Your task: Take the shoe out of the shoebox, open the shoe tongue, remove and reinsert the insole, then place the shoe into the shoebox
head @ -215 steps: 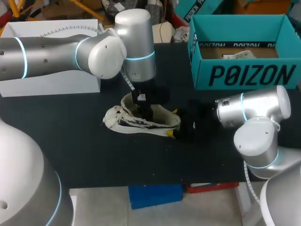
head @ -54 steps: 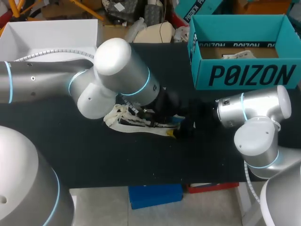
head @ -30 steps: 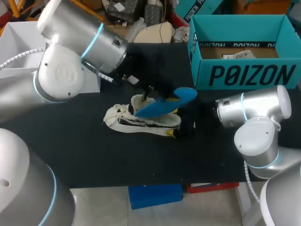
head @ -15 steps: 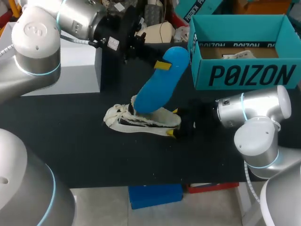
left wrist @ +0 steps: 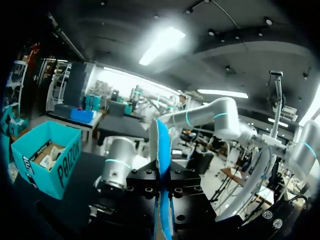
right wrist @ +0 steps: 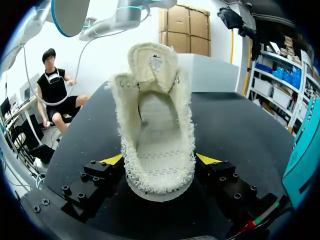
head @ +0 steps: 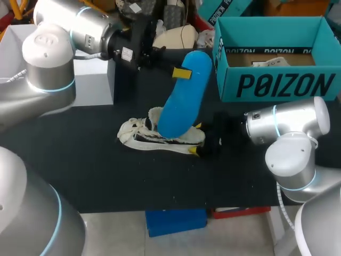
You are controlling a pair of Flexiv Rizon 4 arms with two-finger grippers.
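Shoe (head: 160, 137) sits near the middle of the counter (head: 96, 170), toe toward the left edge. Its tongue (right wrist: 152, 62) is lifted clear of the opening. The right claw (head: 196, 140) is clamped on the heel end, one yellow tip against each side of the shoe (right wrist: 155, 125).

The left claw (head: 178, 72) is closed on the upper part of the blue insole (head: 184, 96), held steeply tilted above the shoe. In the head view the insole's lower end overlaps the shoe's opening; contact cannot be confirmed. From the left wrist the insole (left wrist: 161, 160) shows edge-on between the fingers.

The teal shoebox (head: 277, 82) stands open at the far right corner. A white box (head: 90, 80) stands at the far left.
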